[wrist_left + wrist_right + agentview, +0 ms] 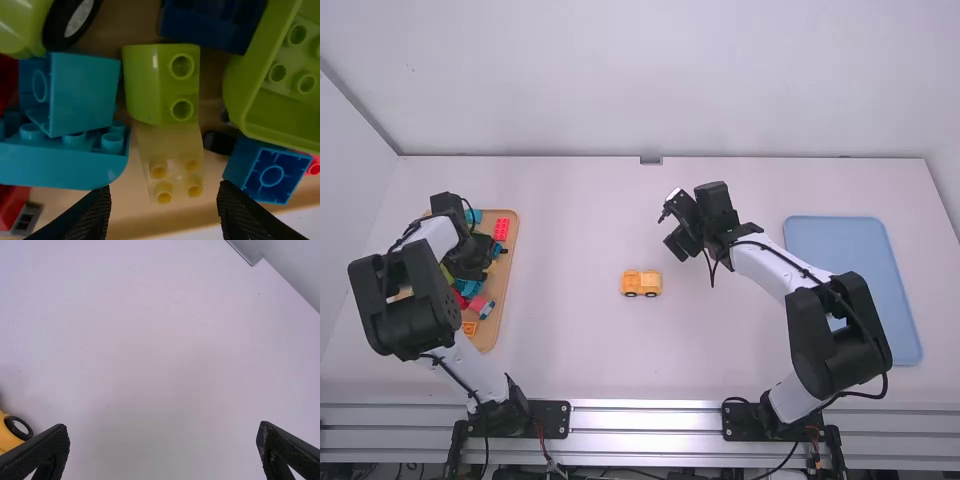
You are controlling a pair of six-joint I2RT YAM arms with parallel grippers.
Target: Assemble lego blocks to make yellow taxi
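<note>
Hovering over the wooden tray [511, 245] at the left of the frame, the left gripper [470, 265] points down at the blocks, its two fingers apart with nothing held between them. The yellow car piece [641, 283], on dark wheels, sits on the white table [580, 340] just below the middle of the frame. Above and to the right of it, the right gripper [670, 228] also has its fingers spread and empty. The blue tray [840, 240] lies at the right side of the frame, partly behind the right arm.

In the left wrist view, a pale translucent block [172, 155] with studs touches a lime green block [160, 82]; a teal block [82, 95] and a dark blue block [212, 20] lie near them. The right wrist view catches part of the yellow car piece, with one black wheel [19, 428] near a finger.
</note>
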